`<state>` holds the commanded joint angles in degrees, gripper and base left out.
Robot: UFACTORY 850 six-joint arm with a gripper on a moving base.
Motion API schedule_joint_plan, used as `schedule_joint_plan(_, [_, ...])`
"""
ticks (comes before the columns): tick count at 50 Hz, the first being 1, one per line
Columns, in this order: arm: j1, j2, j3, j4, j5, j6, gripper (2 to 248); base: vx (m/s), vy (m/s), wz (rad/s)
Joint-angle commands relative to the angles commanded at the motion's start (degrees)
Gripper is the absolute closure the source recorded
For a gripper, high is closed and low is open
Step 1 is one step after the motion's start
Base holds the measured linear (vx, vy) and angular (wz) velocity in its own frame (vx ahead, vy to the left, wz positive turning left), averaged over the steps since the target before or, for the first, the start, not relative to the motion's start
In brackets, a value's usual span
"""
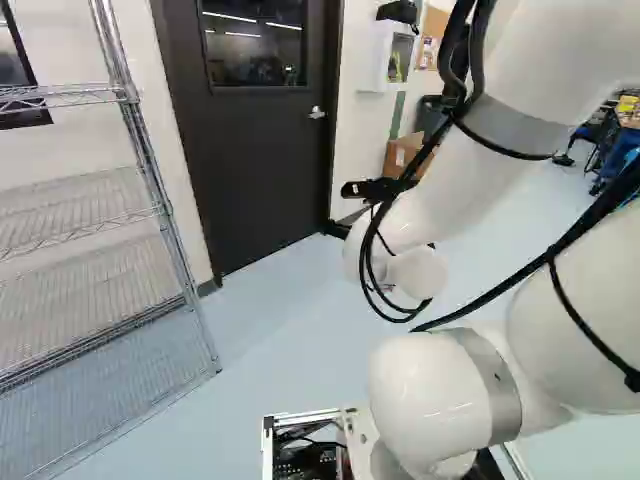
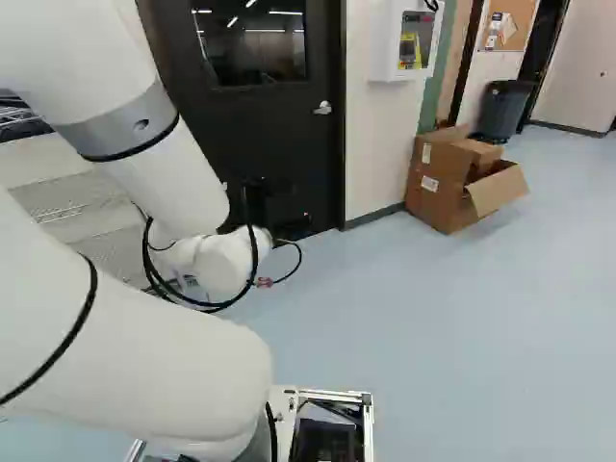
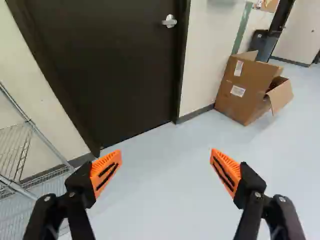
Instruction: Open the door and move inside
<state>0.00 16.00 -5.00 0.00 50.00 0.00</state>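
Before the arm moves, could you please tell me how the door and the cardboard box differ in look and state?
The door is shut, while the box has a flap hanging open. The door is nearly black; the box is brown with white labels. The door carries a window and a lever handle; the box shows neither. Both are at the white wall.

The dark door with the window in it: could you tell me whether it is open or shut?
Shut: the door sits flush in its frame, with no gap showing at the handle side.

Wire shelving (image 1: 158, 210) and a cardboard box (image 2: 438, 192) suggest a workshop or lab.
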Motion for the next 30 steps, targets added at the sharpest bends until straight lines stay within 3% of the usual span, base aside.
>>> schedule_joint_plan(30, [0.0,0.0,0.0,0.0,0.0,0.0,3,0.115,-0.059,0.000])
